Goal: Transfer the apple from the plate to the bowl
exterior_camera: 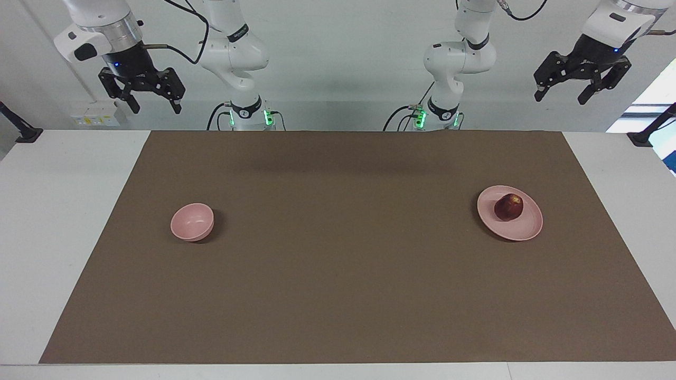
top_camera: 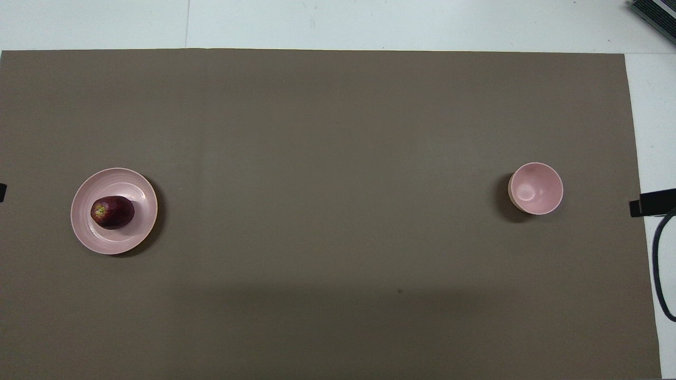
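The dark red apple (exterior_camera: 508, 207) (top_camera: 112, 212) lies on the flat pale pink plate (exterior_camera: 523, 228) (top_camera: 134, 182), toward the left arm's end of the table. The small deep pink bowl (exterior_camera: 192, 222) (top_camera: 536, 188) stands empty toward the right arm's end. My left gripper (exterior_camera: 563, 95) hangs open and empty high up, at the left arm's end. My right gripper (exterior_camera: 155, 104) hangs open and empty high up at the right arm's end. Both arms wait. Only a part of each gripper shows in the overhead view.
A brown mat (exterior_camera: 338, 264) (top_camera: 338, 132) covers most of the white table. Black clamp mounts (exterior_camera: 24, 133) (exterior_camera: 644, 136) sit at the table's two corners nearest the robots. A black cable (top_camera: 660, 274) lies at the right arm's end.
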